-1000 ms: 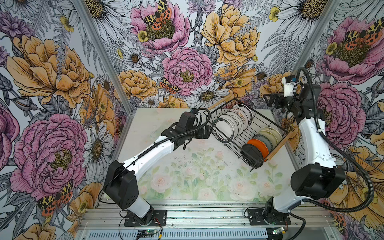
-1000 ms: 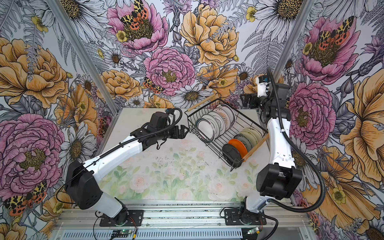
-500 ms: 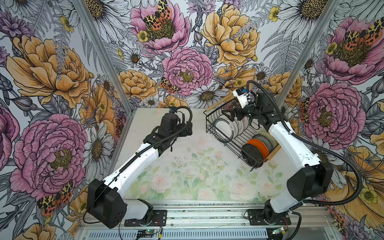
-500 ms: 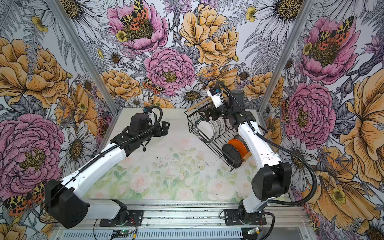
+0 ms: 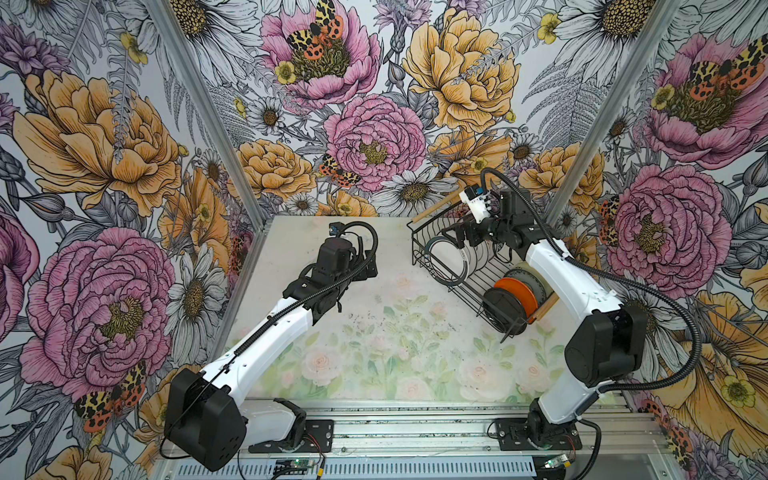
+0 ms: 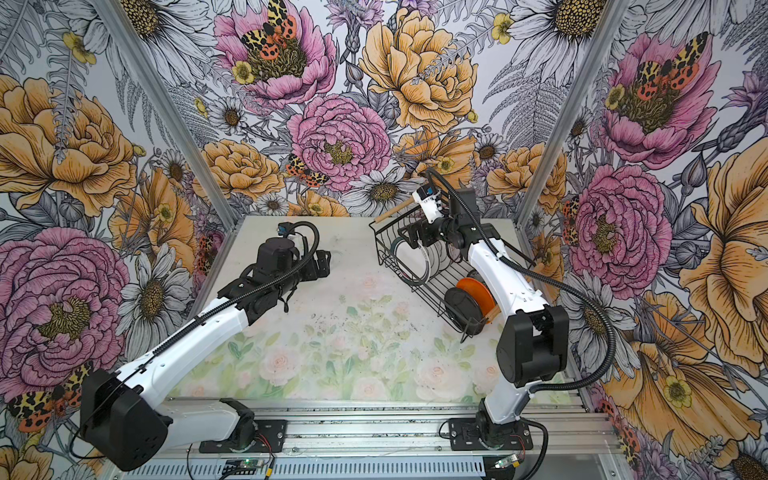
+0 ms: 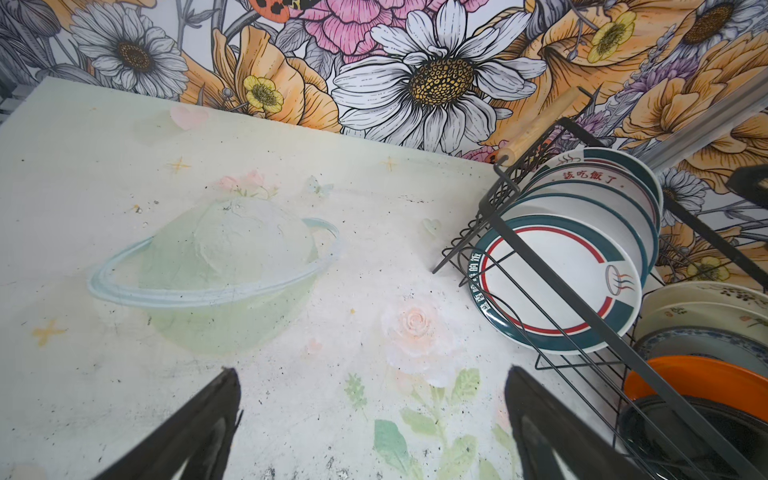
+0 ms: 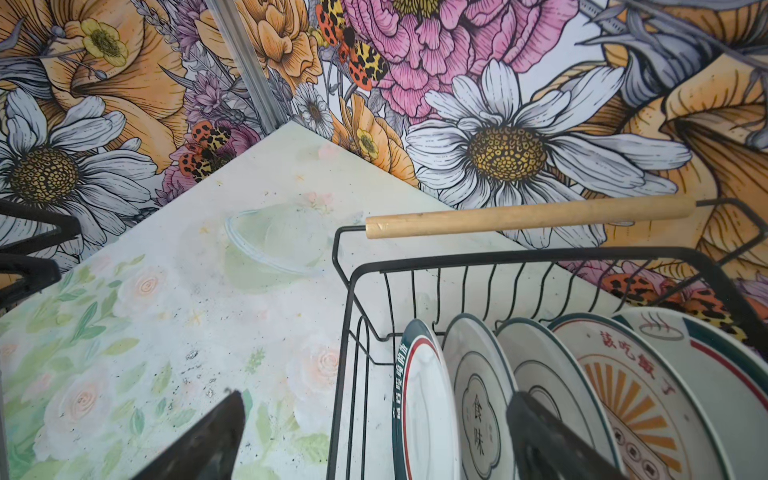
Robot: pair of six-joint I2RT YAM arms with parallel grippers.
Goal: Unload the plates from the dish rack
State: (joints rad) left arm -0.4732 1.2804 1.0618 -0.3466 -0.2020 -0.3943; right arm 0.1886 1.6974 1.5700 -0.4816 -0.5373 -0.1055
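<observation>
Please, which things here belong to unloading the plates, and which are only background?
Belong:
dish rack
teal-rimmed plates
orange plate
black plate
left end effector and right end effector, both open

Only background:
floral table mat
flowered walls

— What stands on the surface [image 5: 374,357]?
— The dish rack [image 8: 540,254]. Left of the rack the pale top shows printed roses [image 7: 415,324], a faded ringed planet [image 7: 208,270] and scattered dark specks [image 5: 365,320].

- The rack [image 8: 540,253] sits at the back right of the worktop [image 5: 374,340].
- The plates [image 7: 557,282] stand on edge in two rows inside it.
- The right tool [image 5: 457,239] hangs over the rack's far end.
- The left tool [image 5: 368,266] is left of the rack, well apart.
</observation>
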